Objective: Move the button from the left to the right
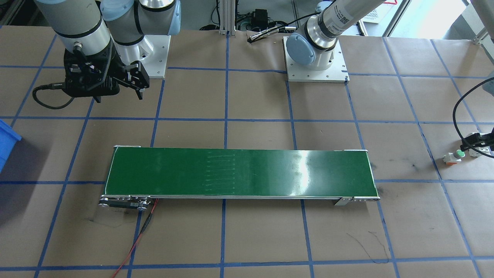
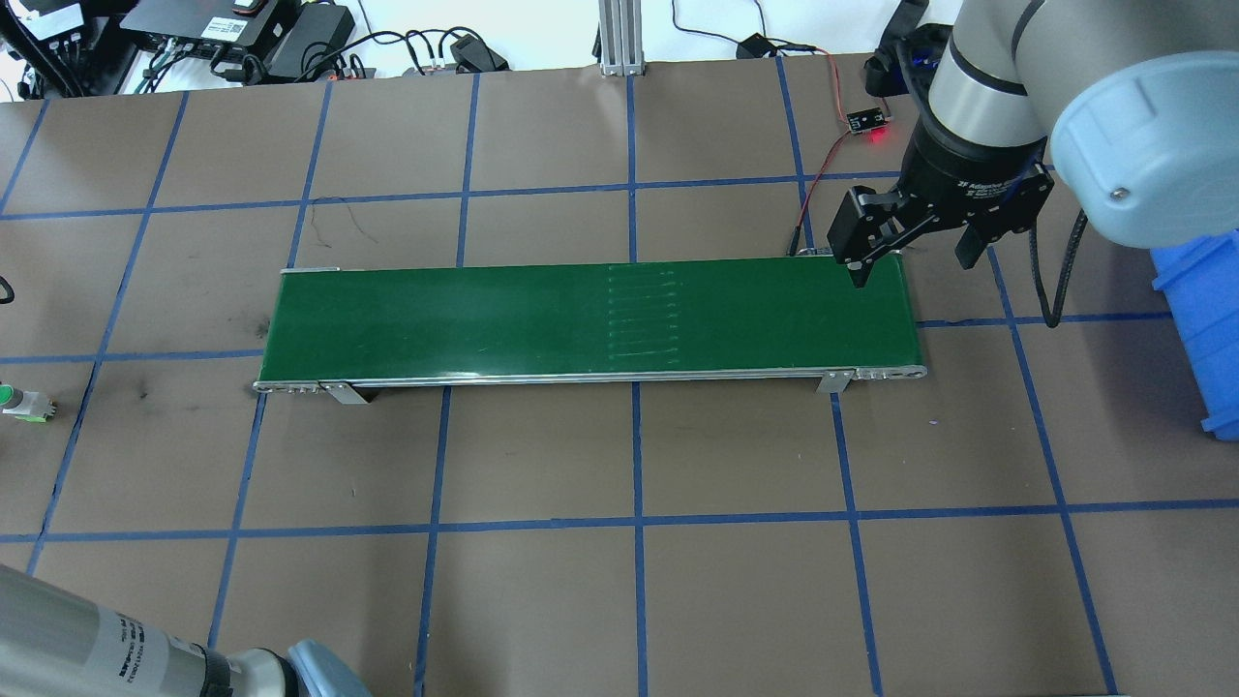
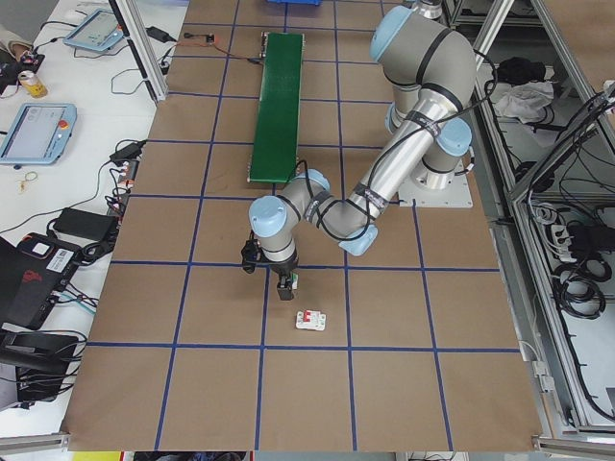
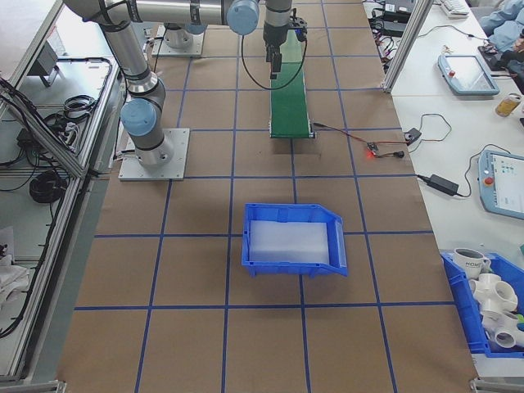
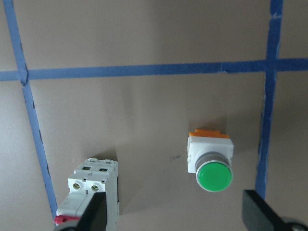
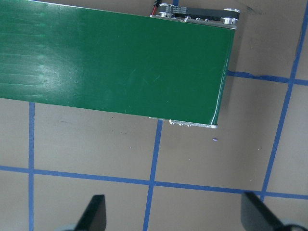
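I see the button standing upright on the bench, far out at the robot's left end, well apart from the conveyor belt. The circuit breaker lies near it. I have the left pincer spread above the bench, with the button nearer one finger than centred between them; I judge this a pre-grasp hover. The right pincer hangs spread over the belt's right end, probably waiting to receive. The blue bin beyond the belt's right end holds only a pale liner, as far as I can see.
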